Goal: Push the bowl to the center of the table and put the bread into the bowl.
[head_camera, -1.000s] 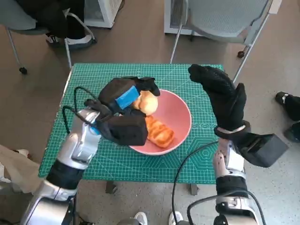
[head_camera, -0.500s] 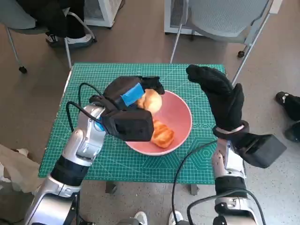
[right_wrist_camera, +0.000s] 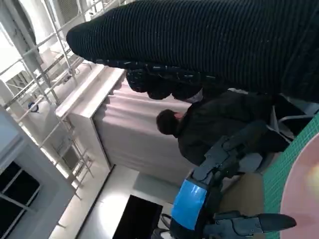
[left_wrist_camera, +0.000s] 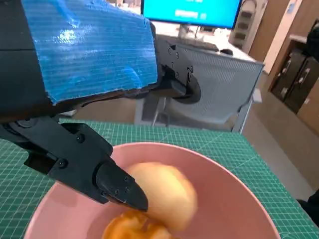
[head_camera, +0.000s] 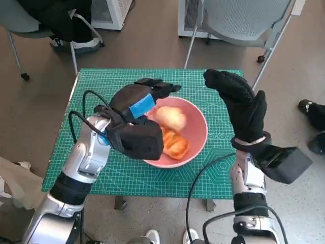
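Lying in the bowl (head_camera: pixel 195 133) (pink), the bread (head_camera: pixel 170 118) sits beneath the left hand (head_camera: pixel 144 96), fingers spread.

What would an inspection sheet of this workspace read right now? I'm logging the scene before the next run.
Surface: green cutting mat covers the small table.
Job's things: pink bowl sits about mid-table; a pale round bread and a golden-orange bread lie inside it.
Clutter: nothing seen on the mat besides the bowl.
Hands: left hand hovers over the bowl's rim, fingers apart, holding nothing; right hand is raised beside the bowl, holding nothing.
Cables: black cables loop along the left forearm, another by the right.
Surroundings: grey chair behind the table; a seated person; shoes at the floor's edges.
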Motion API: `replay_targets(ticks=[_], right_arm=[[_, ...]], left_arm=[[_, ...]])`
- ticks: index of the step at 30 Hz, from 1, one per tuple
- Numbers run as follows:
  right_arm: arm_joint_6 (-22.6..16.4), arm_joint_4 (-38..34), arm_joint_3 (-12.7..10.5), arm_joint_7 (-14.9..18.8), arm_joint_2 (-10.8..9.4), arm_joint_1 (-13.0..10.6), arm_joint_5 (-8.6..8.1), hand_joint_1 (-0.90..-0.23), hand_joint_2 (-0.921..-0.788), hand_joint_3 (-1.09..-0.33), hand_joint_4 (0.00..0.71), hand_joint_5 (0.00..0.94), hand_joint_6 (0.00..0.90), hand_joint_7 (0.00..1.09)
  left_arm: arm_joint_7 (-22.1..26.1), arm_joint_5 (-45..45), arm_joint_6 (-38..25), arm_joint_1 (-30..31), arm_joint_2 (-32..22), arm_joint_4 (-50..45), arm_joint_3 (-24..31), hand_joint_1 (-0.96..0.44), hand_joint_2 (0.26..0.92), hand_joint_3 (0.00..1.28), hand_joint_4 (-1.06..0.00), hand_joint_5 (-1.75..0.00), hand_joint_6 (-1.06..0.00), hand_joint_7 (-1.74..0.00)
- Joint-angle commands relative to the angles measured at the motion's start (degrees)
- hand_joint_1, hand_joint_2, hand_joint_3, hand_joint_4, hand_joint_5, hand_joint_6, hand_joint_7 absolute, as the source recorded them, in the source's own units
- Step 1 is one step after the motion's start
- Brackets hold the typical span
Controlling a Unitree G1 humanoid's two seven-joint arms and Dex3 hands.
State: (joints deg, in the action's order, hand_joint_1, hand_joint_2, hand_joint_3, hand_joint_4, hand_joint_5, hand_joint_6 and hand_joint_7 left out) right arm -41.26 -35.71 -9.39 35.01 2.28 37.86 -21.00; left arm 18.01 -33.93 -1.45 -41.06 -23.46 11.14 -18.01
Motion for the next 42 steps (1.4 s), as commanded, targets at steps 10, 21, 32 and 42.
replay_targets(ticks=[10, 21, 32, 42], right_arm=[[1.7, 0.8, 0.3, -0.2, 0.4, -0.7, -0.18, -0.702, -0.921, -0.928, 0.136, 0.000, 0.017, 0.43], [5.4, 7.2, 0.3, -1.3, 1.3, 0.1, -0.96, -0.704, -0.921, -0.925, 0.115, 0.001, 0.000, 0.42], [5.9, 9.8, 0.2, -0.2, 2.3, 2.5, -1.46, -0.712, -0.921, -0.888, 0.129, 0.007, 0.004, 0.42], [1.8, 6.6, 0.1, 2.2, 2.6, 4.9, -2.03, -0.714, -0.921, -0.872, 0.106, 0.000, 0.000, 0.41]], left_arm=[[-8.0, 8.6, 17.9, 1.9, -1.1, 8.3, 6.0, -0.82, 0.916, 0.30, 0.00, 0.00, -0.08, 0.00], [5.8, 44.5, 27.0, 1.8, 8.4, 15.6, 19.5, -0.80, 0.921, 0.46, 0.00, 0.00, -0.03, 0.00], [8.1, 50.5, 32.5, 2.7, 9.7, 14.4, 24.7, -0.75, 0.921, 0.41, 0.00, 0.00, 0.00, 0.00], [10.4, 53.8, 34.1, 3.6, 10.8, 11.8, 26.6, -0.73, 0.921, 0.43, 0.00, 0.00, -0.02, -0.01]])
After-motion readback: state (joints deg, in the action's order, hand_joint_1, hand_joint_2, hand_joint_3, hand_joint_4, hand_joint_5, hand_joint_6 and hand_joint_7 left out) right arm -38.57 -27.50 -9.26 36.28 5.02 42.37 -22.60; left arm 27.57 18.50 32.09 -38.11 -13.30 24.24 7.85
